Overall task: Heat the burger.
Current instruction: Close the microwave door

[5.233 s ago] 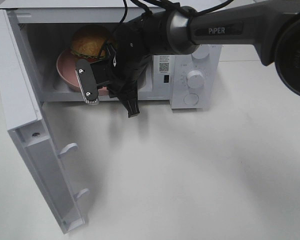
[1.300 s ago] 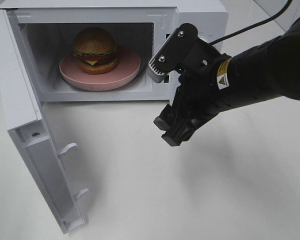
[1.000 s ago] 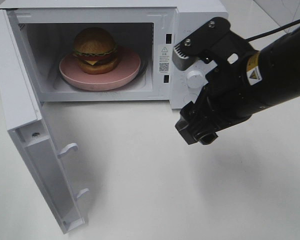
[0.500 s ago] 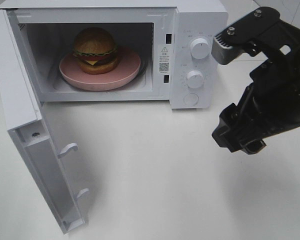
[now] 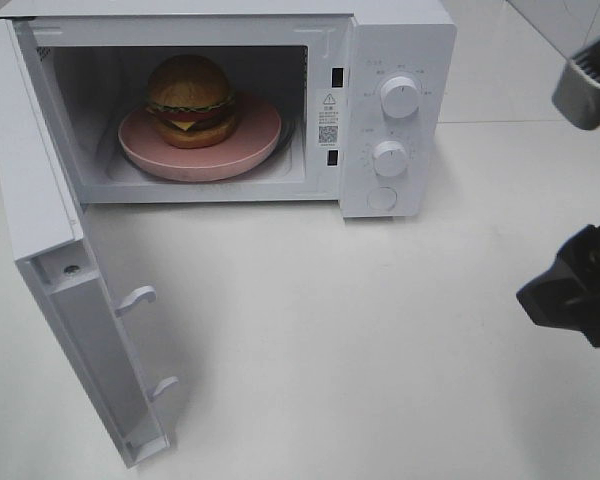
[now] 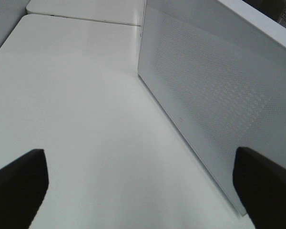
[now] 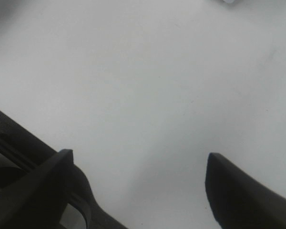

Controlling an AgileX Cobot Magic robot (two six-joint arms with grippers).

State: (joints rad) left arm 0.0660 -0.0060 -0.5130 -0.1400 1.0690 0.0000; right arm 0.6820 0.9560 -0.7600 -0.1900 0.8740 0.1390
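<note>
Looks like a robotics lab bench; white microwave [image 5: 400, 40] on a plain white table [image 5: 360, 340].

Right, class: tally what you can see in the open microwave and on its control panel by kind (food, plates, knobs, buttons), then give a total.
burger: 1
pink plate: 1
control knobs: 2
round button: 1
Total: 5

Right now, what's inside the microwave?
A burger sits on a pink plate inside the open microwave. The plate covers the floor beneath it, and the burger hides the plate's middle, so what lies under them cannot be seen.
</note>
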